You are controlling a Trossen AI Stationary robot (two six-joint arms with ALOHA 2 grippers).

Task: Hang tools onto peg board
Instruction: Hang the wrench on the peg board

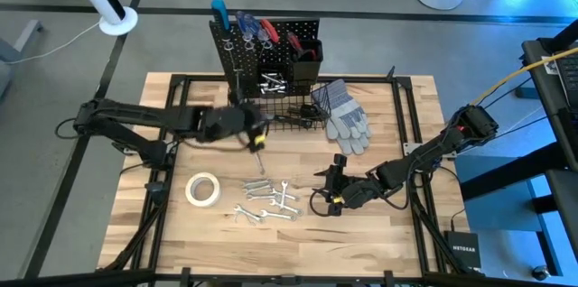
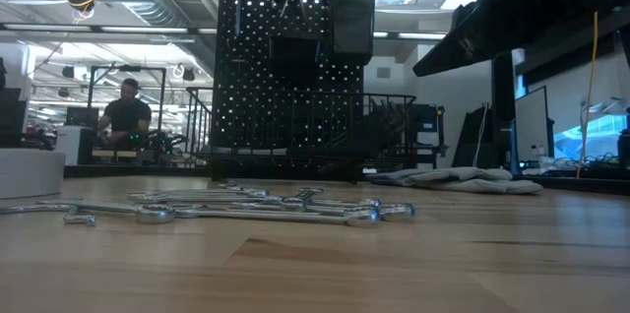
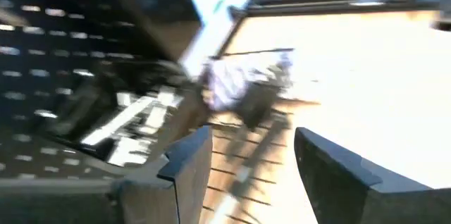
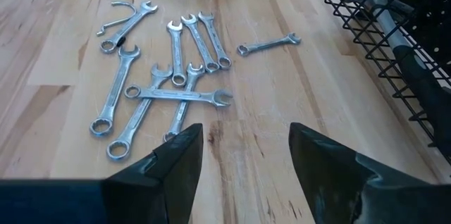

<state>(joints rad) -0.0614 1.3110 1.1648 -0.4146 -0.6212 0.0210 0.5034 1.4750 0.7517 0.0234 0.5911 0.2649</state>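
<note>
The black peg board stands at the table's far edge with red- and blue-handled tools on its hooks and a wire basket at its base. My left gripper hovers open just in front of the basket, and the left wrist view shows nothing between its fingers. One silver wrench lies flat on the table just near of it. Several more wrenches lie flat in a loose pile, seen close in the right wrist view. My right gripper waits open, right of the pile.
A white tape roll lies flat left of the wrench pile. Grey work gloves lie right of the basket. A black box bin hangs on the board. Bare wood lies along the near edge. A person sits in the room beyond.
</note>
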